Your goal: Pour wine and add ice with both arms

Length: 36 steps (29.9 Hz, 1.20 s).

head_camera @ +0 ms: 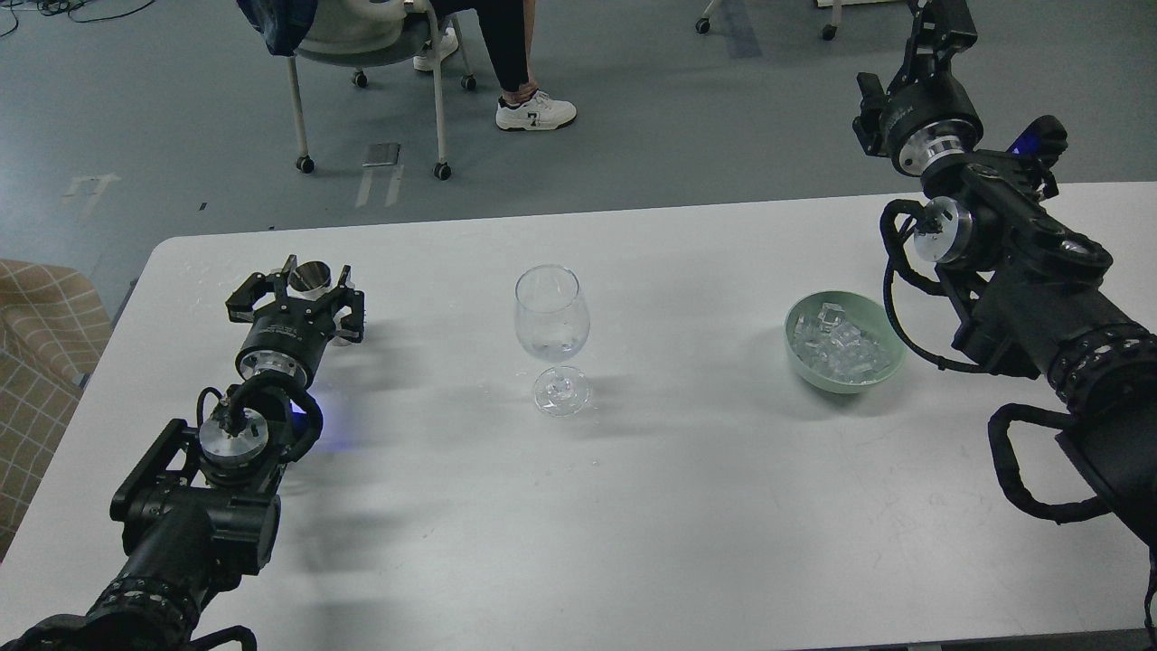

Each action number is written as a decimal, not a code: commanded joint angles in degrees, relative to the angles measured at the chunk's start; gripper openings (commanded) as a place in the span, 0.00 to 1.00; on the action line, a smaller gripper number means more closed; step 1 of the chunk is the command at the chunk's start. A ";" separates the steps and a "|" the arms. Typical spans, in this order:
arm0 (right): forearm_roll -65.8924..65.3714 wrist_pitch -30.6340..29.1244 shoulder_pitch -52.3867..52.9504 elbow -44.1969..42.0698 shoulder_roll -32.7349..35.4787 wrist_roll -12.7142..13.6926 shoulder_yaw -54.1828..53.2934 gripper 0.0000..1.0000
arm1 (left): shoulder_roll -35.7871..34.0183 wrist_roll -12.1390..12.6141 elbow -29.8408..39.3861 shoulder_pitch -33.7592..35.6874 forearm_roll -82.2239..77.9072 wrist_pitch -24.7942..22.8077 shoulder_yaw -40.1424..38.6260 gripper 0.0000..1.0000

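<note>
A clear stemmed wine glass [552, 312] stands upright at the table's middle, with its bowl empty. A small steel cup [314, 277] stands at the left. My left gripper [315, 271] is held low over the table with its fingers spread to either side of the cup, and looks open. A pale green bowl [797, 318] at the right holds a pile of clear ice cubes [842, 345]. My right gripper [942, 23] is raised high beyond the table's far right, its fingertips cut off by the top edge.
The white table [687, 506] ends at its far edge near the top of the view. Beyond it stand a wheeled chair [366, 54] and a person's legs [520, 63]. A beige checked seat [41, 362] sits off the left edge.
</note>
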<state>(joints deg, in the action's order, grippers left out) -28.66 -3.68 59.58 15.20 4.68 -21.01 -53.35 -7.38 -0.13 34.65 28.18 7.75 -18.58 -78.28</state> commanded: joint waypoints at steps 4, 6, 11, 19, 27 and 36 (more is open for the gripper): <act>0.00 -0.01 0.36 0.01 -0.02 0.00 0.00 1.00 | -0.36 0.04 1.90 0.73 0.08 0.83 -0.12 0.65; 0.00 -0.01 0.45 0.01 0.07 0.00 0.00 1.00 | -0.53 0.13 3.40 0.82 0.08 1.26 -0.12 0.65; 0.00 -0.01 0.80 0.01 0.07 0.00 0.00 1.00 | -0.97 0.04 10.58 0.21 0.08 5.38 -0.39 0.65; 0.00 -0.37 0.98 0.79 0.15 0.00 0.09 1.00 | -5.62 -0.05 17.73 0.38 -0.62 6.63 -0.03 0.98; -0.43 -0.28 1.07 6.33 5.25 -0.09 8.25 1.00 | -11.43 0.31 17.73 0.38 -8.52 0.39 4.17 0.98; -0.79 -0.37 3.87 7.65 10.69 -6.99 34.34 1.00 | -13.18 -0.58 17.73 2.58 -13.55 0.13 4.71 0.98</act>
<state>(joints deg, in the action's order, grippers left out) -29.44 -3.94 62.30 22.16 12.70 -26.12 -26.21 -19.71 -0.71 52.39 30.23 -5.66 -18.00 -73.59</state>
